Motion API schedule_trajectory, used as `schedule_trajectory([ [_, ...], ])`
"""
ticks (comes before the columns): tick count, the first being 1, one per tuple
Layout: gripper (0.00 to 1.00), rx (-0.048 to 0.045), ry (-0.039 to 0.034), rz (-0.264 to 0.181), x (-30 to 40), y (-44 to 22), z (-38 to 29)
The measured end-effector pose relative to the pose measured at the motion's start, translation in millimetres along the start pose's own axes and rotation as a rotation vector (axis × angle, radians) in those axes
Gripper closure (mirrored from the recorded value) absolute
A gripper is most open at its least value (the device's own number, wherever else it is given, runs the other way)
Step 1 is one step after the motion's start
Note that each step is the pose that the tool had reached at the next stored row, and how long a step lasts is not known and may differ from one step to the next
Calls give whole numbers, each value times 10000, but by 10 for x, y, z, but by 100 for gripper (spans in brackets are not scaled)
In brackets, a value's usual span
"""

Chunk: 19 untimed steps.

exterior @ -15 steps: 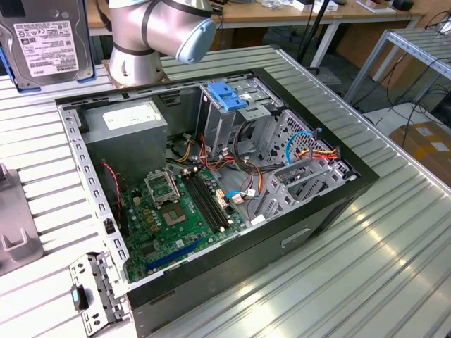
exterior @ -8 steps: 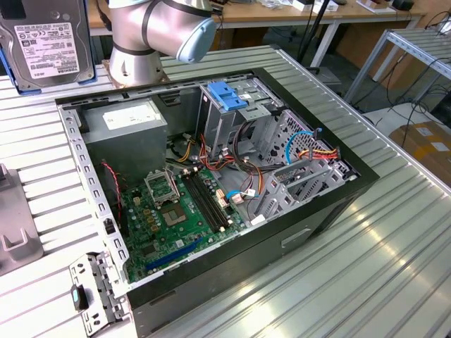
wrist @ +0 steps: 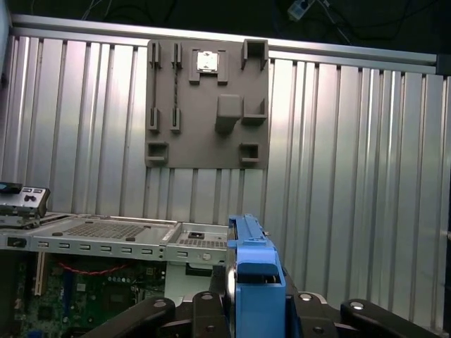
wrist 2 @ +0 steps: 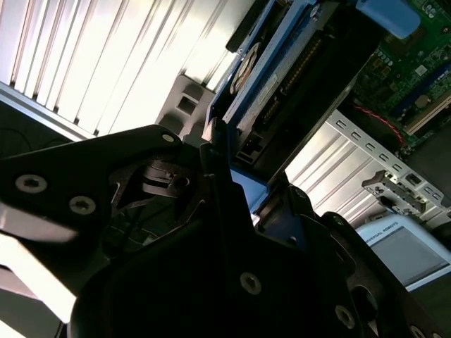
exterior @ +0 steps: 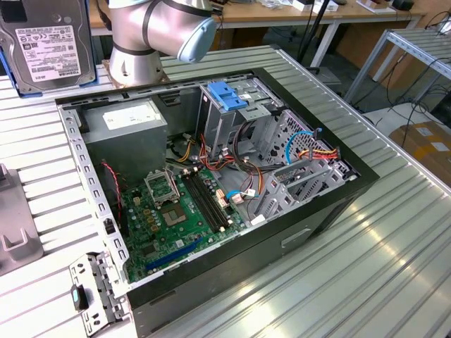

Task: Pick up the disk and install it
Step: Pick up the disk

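At the exterior view's far left, the disk point(exterior: 46, 42) stands upright in the air with its labelled grey face toward the camera. Strips of its light-blue carrier show along both sides. It is above the ribbed metal table point(exterior: 394, 267), beyond the back corner of the computer case point(exterior: 331, 211) and outside it.

Just to its right is the silver arm point(exterior: 151, 32), whose blue-capped joint is over the rear edge of the case.

The case lies open on its side. The grey power supply point(exterior: 123, 134) sits toward the left and the green motherboard point(exterior: 176, 218) is below it. Further right is the metal drive cage point(exterior: 236, 120), topped by a bright-blue latch point(exterior: 227, 95) and trailed by coloured wires.

In both wrist views the gripper point(wrist: 255, 304) point(wrist 2: 250, 183) is clamped on the disk point(wrist: 252, 271) point(wrist 2: 282, 77). The black fingers point(wrist: 208, 313) press against either side of the carrier's end, and the drive runs out edge-on beyond them. In the first wrist view a grey moulded tray point(wrist: 208, 105) lies flat on the table past the disk.
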<state>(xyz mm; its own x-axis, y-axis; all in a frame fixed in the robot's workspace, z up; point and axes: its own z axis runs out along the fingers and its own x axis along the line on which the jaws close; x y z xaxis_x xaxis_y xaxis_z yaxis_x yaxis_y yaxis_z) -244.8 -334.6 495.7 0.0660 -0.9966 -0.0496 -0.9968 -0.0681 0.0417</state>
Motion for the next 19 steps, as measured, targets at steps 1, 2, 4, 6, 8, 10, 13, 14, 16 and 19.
schedule_trajectory([
  [1, 63, 0, 0, 0, 15, 1, 0],
  [2, 63, 0, 0, 0, 21, 1, 0],
  [4, 63, 0, 0, 0, 32, 2, 0],
  [6, 63, 0, 0, 0, 43, 2, 0],
  [8, 63, 0, 0, 0, 55, 3, -1],
  [10, 63, 1, 0, 0, 75, 4, -1],
  [13, 63, 0, 0, 0, 104, 6, -2],
  [14, 63, -1, 0, 0, 111, 7, -2],
  [16, 63, 1, 0, 0, 128, 8, -2],
  [19, 63, 0, 0, 0, 153, 9, -2],
])
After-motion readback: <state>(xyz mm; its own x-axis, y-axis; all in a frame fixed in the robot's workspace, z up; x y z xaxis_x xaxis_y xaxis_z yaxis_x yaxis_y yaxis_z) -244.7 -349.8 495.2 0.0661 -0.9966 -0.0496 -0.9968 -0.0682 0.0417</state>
